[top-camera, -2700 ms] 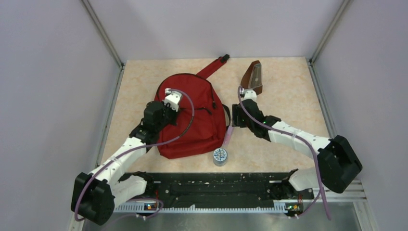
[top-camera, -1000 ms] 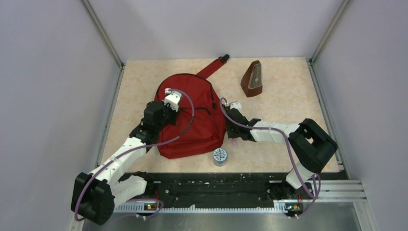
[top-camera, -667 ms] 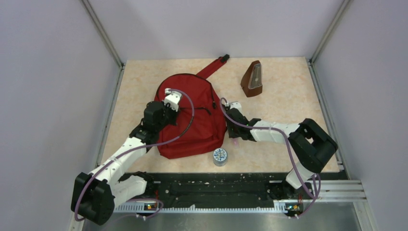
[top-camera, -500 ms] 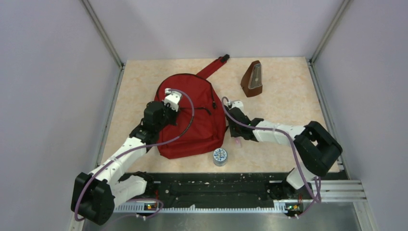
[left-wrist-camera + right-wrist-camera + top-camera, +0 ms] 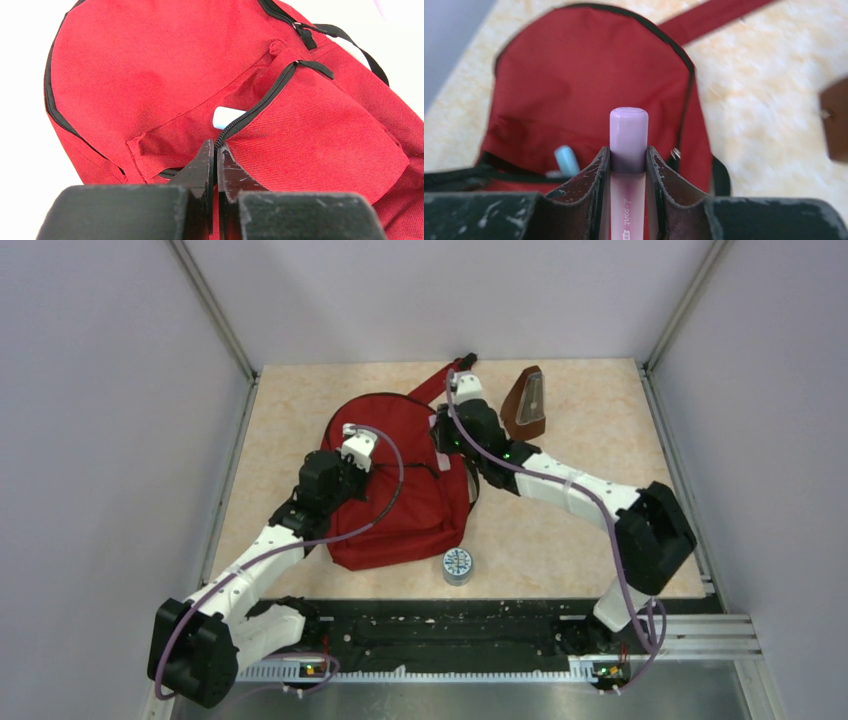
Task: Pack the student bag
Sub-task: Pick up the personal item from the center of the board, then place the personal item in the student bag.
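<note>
- We see the student bag [image 5: 400,502] lying flat on the worktop [image 5: 290,420].
- Our left tool [image 5: 216,148] pinches the edge of the bag's open pocket [image 5: 320,140].
- Our right tool [image 5: 628,156], over the bag's top, clamps a lilac-capped pen [image 5: 628,131].

This is a lab test cell: plain lilac panels [image 5: 100,390] close off the left, top and right of the frame, joined by metal corner posts [image 5: 213,310]. Along the bottom edge, a black mounting rail [image 5: 450,635] (arm bases [image 5: 190,650] bolted on) fronts a beige marbled tabletop [image 5: 300,410].
</note>
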Controlling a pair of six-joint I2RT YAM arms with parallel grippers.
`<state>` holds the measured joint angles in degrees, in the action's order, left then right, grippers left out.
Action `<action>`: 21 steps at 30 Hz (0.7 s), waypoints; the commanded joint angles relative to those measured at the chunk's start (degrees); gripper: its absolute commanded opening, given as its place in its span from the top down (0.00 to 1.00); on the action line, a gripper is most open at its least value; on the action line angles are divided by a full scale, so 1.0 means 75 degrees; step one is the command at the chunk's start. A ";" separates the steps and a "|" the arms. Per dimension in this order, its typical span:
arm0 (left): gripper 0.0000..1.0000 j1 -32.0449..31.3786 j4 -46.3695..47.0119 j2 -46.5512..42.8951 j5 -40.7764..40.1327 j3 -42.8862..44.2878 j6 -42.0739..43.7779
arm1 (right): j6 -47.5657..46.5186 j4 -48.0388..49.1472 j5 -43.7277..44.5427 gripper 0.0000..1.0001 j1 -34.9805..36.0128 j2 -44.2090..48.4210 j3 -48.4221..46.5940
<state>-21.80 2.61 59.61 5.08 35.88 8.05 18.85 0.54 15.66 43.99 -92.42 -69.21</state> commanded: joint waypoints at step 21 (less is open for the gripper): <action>1.00 0.0024 0.0480 -0.0097 0.0156 0.0031 0.0058 | -0.0215 0.0590 -0.3315 1.00 0.0434 -0.3549 -0.3585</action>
<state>-21.80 2.61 59.61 5.41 35.88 8.10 19.33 7.03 -2.39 46.33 -119.11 -93.91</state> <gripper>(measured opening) 0.022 0.248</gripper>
